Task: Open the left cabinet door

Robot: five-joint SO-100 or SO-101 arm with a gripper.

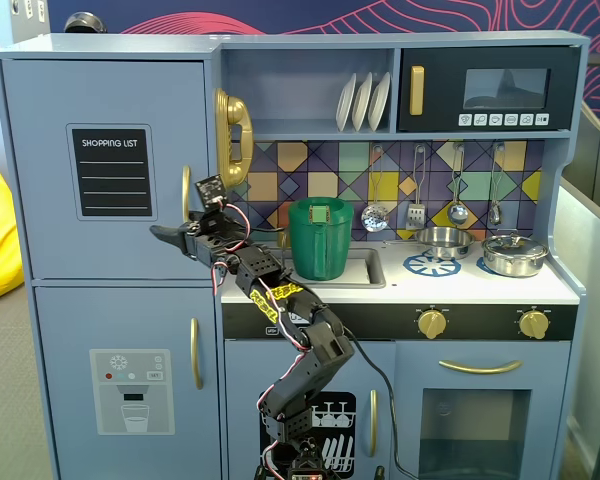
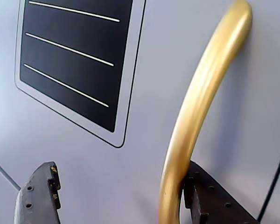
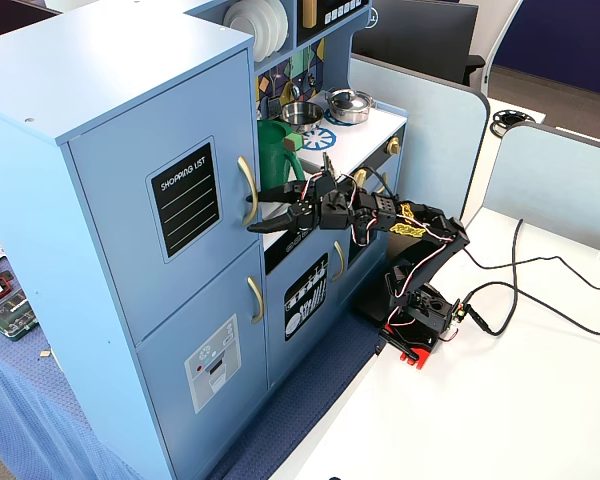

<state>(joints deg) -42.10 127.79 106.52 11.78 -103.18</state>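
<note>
One big blue toy kitchen [image 1: 400, 290] stands against a wall, with a white table [image 3: 540, 400] beside it. The left cabinet door [image 1: 40, 170] (the one with the black shopping list panel [image 1: 111, 172]) is at the top left in both fixed views, and it looks closed. Its gold handle [image 2: 196, 102] runs along the door's right edge. The black arm [image 3: 410, 225] stretches out level toward it. The gripper [image 2: 116, 196] is spread wide, one finger [image 2: 210, 200] touching the handle's side.
</note>
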